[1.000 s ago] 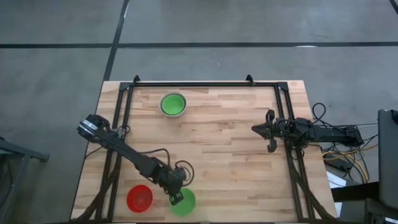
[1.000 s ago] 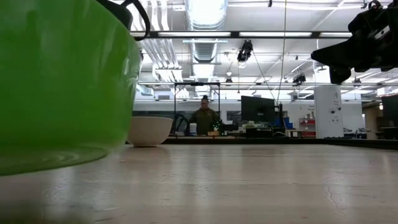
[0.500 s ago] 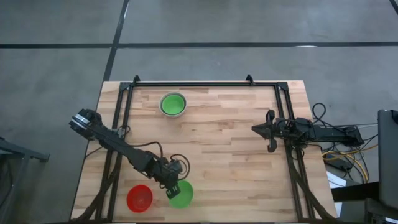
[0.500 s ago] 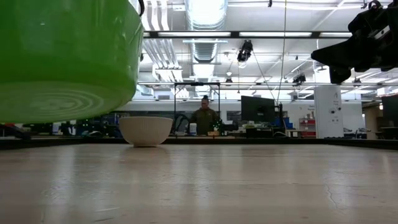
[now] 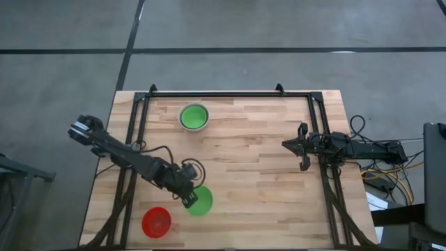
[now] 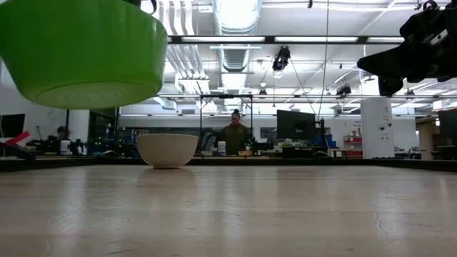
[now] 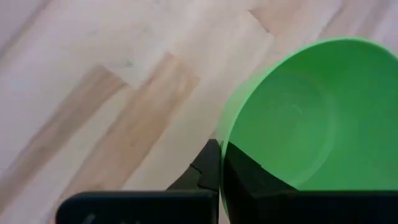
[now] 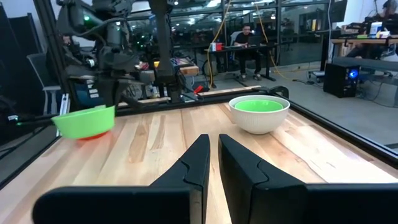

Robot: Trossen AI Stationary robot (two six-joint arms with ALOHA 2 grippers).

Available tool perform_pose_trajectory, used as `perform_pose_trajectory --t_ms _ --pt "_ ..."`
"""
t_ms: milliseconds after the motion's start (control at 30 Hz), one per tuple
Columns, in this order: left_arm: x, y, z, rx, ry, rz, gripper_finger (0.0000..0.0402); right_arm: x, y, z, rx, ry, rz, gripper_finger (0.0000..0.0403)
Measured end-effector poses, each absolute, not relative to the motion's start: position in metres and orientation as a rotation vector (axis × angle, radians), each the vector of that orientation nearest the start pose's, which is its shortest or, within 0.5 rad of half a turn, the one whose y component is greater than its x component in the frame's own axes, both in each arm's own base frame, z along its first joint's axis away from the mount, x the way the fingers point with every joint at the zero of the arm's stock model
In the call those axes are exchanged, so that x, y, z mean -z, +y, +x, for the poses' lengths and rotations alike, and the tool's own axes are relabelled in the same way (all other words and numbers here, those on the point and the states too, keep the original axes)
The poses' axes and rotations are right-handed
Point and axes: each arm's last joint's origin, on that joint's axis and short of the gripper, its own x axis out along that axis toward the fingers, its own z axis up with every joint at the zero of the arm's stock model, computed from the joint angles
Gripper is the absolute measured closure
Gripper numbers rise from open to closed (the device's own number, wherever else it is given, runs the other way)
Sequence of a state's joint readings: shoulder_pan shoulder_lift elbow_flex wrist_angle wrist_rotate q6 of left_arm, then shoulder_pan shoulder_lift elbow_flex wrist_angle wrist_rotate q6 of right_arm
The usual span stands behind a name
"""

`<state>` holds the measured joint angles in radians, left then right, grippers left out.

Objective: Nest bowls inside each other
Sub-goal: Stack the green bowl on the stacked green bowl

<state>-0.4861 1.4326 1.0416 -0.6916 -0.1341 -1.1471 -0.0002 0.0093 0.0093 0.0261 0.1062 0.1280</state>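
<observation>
a green bowl (image 5: pixel 201 201) hangs clear of the tabletop (image 5: pixel 258 160), lower left of centre in the high view, the left pincer (image 5: pixel 189 201) clamped on its rim, likely for nesting. the right pincer (image 5: pixel 303 148), fingers nearly together, waits empty at right.

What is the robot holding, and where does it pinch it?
The left gripper holds a green bowl by its rim, fingers pinched on the edge, lifted off the table. The right gripper holds nothing.
</observation>
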Motion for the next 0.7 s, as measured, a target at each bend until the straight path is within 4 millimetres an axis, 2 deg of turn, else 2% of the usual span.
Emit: perform_pose_trajectory --t_ms 500,700 --pt "-0.263 -0.092 0.224 -0.393 1.090 -0.626 0.0397 -0.168 -0.003 0.098 0.105 -0.033 0.129 0.0369" --pt "-0.267 -0.082 0.221 -0.411 1.069 -0.585 0.0397 -0.168 -0.003 0.098 0.105 -0.033 0.130 0.0369"
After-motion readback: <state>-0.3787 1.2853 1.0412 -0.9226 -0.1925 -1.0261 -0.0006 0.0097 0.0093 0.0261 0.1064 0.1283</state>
